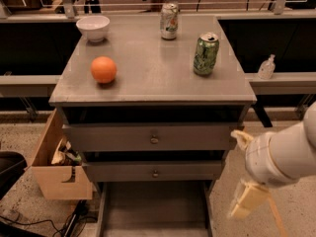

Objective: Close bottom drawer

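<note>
The bottom drawer [154, 207] of the grey cabinet [148, 78] is pulled out towards me. Its shallow grey tray shows at the bottom of the view, and its front and knob are cut off by the lower edge. The two taller drawers above it, upper [154, 138] and middle [155, 172], are pushed in. My gripper [247, 199], cream-coloured on a white arm [284, 154], hangs to the right of the cabinet, beside the open tray's right side and level with the middle drawer. It touches nothing.
On the cabinet top are an orange [103, 69], a white bowl [93, 27], a green can [206, 53] and a second can [169, 20]. A light wooden box [54, 167] stands on the floor at the left. A small bottle [266, 67] sits on the right ledge.
</note>
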{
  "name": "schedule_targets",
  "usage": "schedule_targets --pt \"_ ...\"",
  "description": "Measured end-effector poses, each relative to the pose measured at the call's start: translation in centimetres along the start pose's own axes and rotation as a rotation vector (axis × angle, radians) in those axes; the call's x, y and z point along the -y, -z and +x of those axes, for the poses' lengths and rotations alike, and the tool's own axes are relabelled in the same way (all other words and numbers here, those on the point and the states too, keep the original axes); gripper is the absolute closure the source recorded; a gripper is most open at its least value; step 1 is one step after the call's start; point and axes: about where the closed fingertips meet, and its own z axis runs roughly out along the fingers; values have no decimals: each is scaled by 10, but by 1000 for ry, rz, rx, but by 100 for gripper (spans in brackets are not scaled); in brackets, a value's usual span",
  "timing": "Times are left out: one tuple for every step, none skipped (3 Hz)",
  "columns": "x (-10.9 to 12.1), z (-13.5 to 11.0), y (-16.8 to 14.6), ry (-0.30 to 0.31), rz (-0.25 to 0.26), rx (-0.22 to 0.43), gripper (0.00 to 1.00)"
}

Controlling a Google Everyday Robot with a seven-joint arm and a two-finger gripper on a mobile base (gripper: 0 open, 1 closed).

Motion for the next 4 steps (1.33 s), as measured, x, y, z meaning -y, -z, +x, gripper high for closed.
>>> schedule_targets --pt "-40 31 -58 -40 -52 19 0" --pt "-94 65 -124 -75 -136 -12 0" --pt "-94 65 -123 -75 -136 -12 0" --pt "-94 69 -148 -64 -125 -37 0"
